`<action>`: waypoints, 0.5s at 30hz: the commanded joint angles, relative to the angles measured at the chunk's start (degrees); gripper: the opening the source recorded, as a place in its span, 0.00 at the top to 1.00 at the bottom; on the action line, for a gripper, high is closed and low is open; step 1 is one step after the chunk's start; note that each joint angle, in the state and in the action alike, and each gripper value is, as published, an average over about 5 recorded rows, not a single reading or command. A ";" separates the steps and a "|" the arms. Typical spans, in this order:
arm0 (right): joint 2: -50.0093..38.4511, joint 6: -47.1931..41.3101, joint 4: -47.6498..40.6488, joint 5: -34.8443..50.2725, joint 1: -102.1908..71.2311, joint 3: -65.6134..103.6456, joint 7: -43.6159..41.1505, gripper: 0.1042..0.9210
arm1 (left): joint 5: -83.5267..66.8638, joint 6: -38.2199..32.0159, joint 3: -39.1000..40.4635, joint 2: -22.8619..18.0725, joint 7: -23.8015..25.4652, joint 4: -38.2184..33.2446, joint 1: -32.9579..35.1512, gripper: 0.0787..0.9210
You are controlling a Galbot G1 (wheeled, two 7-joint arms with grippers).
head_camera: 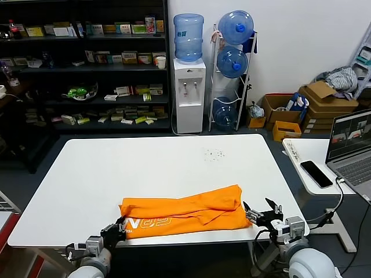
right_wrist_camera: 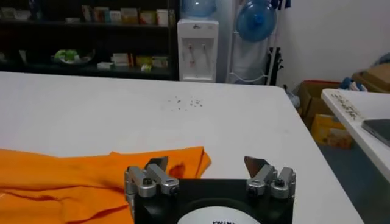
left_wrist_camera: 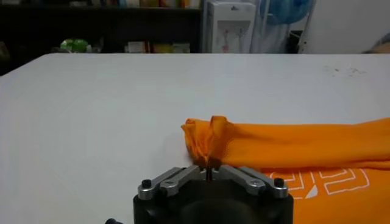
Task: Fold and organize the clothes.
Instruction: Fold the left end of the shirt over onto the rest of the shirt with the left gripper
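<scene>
The orange T-shirt [head_camera: 185, 211] lies folded into a long strip along the white table's [head_camera: 145, 168] front edge, white lettering showing at its near left. My left gripper [head_camera: 118, 227] is at the shirt's left end, shut on a bunched fold of the orange cloth [left_wrist_camera: 210, 143]. My right gripper [head_camera: 262, 212] is open just off the shirt's right end, with the shirt's corner [right_wrist_camera: 189, 161] near one finger and nothing between the jaws.
A side table with a black phone [head_camera: 316, 173] and a laptop [head_camera: 351, 145] stands to the right. A water dispenser [head_camera: 189, 92], bottle rack, shelves and cardboard boxes [head_camera: 324, 104] stand beyond the table. Small dark specks [head_camera: 214, 154] lie on the far tabletop.
</scene>
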 commanded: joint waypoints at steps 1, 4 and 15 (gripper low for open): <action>2.35 4.14 -3.64 -3.93 3.65 -1.26 -3.12 0.12 | 0.51 1.58 -9.25 8.84 0.21 -4.26 2.22 0.97; 4.86 5.71 -6.51 -5.27 5.83 -1.84 -4.00 0.12 | 0.33 1.68 -15.42 14.50 1.34 -2.89 5.11 0.97; 7.01 7.73 -8.87 -6.37 6.45 -2.09 -5.38 0.12 | 2.75 -1.25 -36.80 23.23 6.85 4.75 18.08 0.97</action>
